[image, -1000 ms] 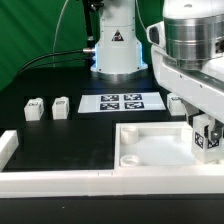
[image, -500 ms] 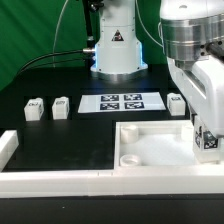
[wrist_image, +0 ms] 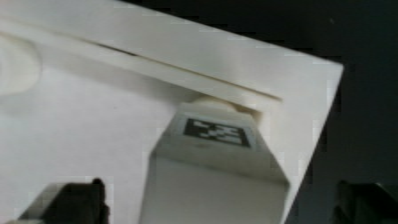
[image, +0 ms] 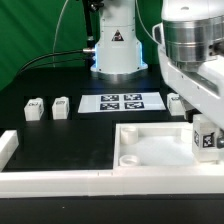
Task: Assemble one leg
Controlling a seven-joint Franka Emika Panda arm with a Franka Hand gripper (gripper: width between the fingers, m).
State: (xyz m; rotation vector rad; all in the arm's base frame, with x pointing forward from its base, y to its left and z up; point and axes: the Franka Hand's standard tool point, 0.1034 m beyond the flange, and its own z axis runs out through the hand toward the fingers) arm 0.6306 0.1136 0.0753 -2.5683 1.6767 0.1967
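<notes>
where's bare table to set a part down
Bare table between the two loose legs, the marker board and the tray part. Crowded at the tray's corner on the exterior view's right, where the end effector is open at the leg.

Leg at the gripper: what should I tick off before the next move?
1. The leg is at the gripper, over the tray's corner on the exterior view's right: ok.
2. Grip closed on the leg: no; in the wrist view the fingertips look apart from it.
3. Leg seated in the tray: ok.
4. Leg upright: ok.
5. Three loose legs stand apart from the tray: ok.
6. The marker board is uncovered: ok.
</notes>
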